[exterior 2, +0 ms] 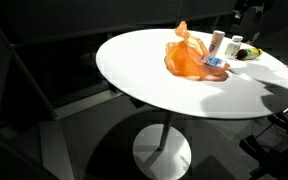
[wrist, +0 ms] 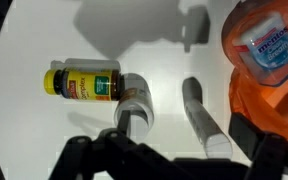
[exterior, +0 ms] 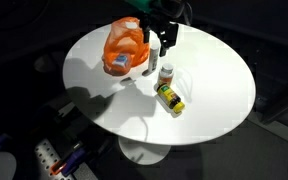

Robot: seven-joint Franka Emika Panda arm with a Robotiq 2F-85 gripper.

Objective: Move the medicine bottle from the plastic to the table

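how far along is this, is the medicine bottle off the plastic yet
Looks done: a white bottle stands upright and a yellow-capped bottle lies on its side, both on the table, off the orange plastic. In hand: nothing; the gripper hangs over them, jaws open. Left: probably just pulling away. A blue-and-white pack sits on the plastic.

Table: a round white table (exterior 2: 144, 65) on a single pedestal with a pale disc foot (exterior 2: 162, 155).
Floor: dark floor (exterior 2: 54, 140) beneath and around the table.
Surroundings: dim, nearly black beyond the table.
Light: bright on the tabletop, throwing hard shadows.
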